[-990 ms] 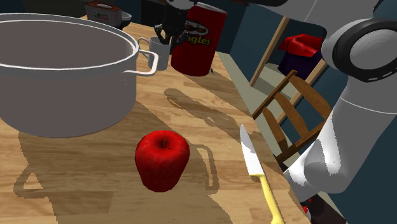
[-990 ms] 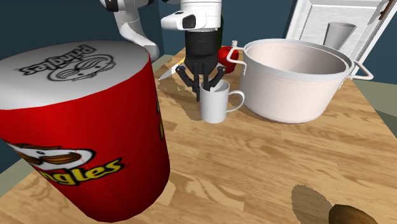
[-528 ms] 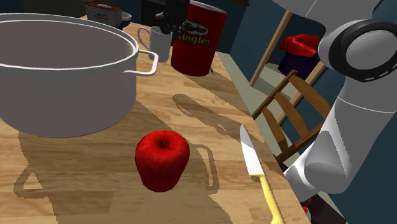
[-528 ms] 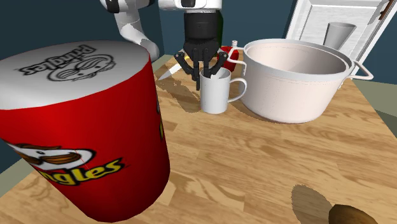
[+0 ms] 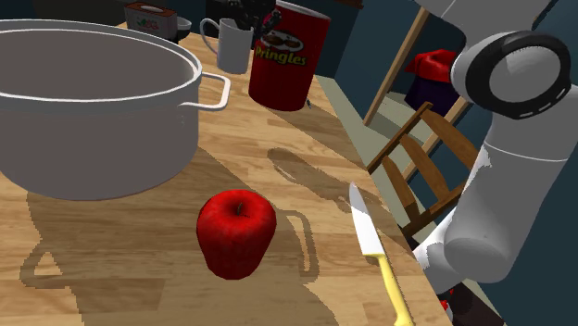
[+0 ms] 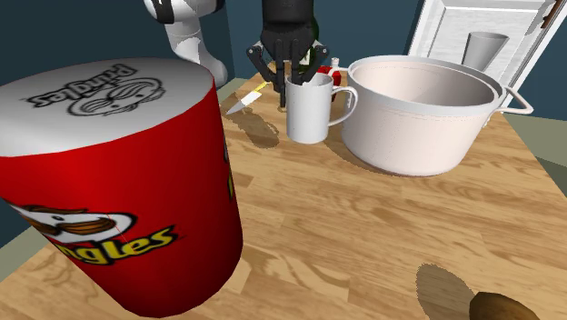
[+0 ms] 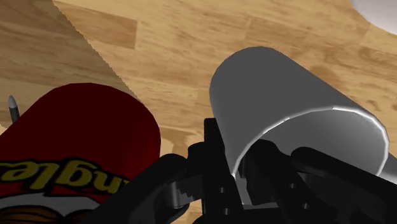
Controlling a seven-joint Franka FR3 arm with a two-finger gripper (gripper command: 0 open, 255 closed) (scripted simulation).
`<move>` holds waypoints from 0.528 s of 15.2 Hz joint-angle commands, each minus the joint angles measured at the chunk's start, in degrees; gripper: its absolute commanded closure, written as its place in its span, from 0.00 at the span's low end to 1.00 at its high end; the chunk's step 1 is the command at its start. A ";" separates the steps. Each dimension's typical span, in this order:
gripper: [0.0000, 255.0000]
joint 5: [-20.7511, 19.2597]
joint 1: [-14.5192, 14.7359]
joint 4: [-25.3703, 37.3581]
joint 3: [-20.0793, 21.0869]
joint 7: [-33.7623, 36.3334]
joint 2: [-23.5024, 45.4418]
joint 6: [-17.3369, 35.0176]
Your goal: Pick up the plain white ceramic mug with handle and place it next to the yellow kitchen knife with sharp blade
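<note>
The white mug (image 6: 308,109) with a handle hangs above the wooden table (image 6: 382,236), its shadow on the boards beneath it. My black gripper (image 6: 289,65) is shut on the mug's rim, one finger inside and one outside, as the wrist view shows on the mug (image 7: 286,105) and gripper (image 7: 238,172). In the shoulder view the mug (image 5: 233,44) is at the far end beside the red Pringles can (image 5: 289,56). The knife (image 5: 378,255), white blade and yellow handle, lies near the table's front right edge, well away from the mug.
A large white pot (image 5: 93,102) fills the shoulder view's left. A red apple (image 5: 235,231) sits between pot and knife. A wooden chair (image 5: 417,167) stands off the table's right edge. A brown object (image 6: 495,307) lies near the second exterior view's bottom right corner.
The gripper has risen with the mug clasped in it; the mug has left the table and its shadow has slid along the boards.
</note>
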 commanded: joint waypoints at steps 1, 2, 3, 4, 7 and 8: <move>1.00 -0.42 0.49 3.09 0.00 -0.10 1.08 -2.08; 1.00 -0.68 0.82 4.92 -0.01 -0.15 1.74 -3.25; 1.00 -0.97 1.18 6.86 -0.02 -0.21 2.47 -4.48; 1.00 -1.29 1.59 8.94 -0.04 -0.28 3.28 -5.77; 1.00 -0.42 0.96 5.56 0.25 0.03 0.37 -5.26; 1.00 0.73 0.03 0.55 0.56 0.32 -3.11 -3.63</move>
